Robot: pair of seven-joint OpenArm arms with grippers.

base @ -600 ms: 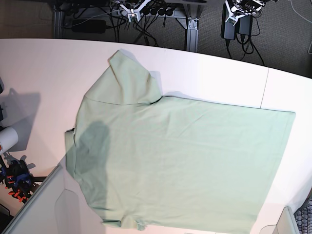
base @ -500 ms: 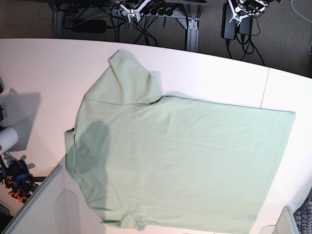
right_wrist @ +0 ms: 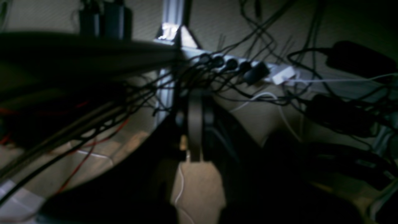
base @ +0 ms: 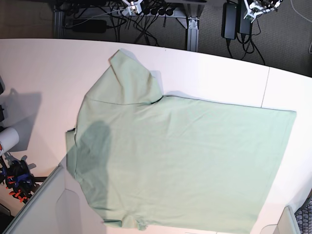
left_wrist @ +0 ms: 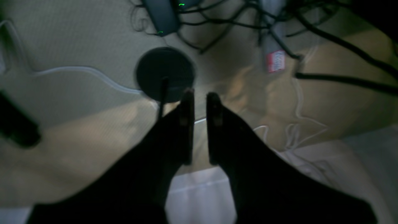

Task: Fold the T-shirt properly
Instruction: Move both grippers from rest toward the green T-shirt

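Note:
The pale mint-green T-shirt (base: pixel 180 161) lies spread flat on the white table (base: pixel 39 68), with one sleeve pointing to the far side and the hem at the right. Both grippers are far from it, beyond the table's back edge and over the floor. My left gripper (base: pixel 259 9) sits at the top right of the base view. In the left wrist view (left_wrist: pixel 200 95) its jaws stand nearly together with nothing between them. My right gripper (base: pixel 134 4) sits at the top middle. In its dark, blurred wrist view (right_wrist: pixel 196 105) the jaws look close together and empty.
A white roll (base: pixel 7 139) and orange-black clamps (base: pixel 18 181) sit at the table's left edge. A pale bin (base: pixel 46 207) stands at the bottom left. Cables, a power strip (right_wrist: pixel 248 67) and black adapters (base: pixel 229 22) lie on the floor behind the table.
My left gripper has moved to the right in the base view, and my right gripper slightly toward the top edge. The T-shirt has not moved.

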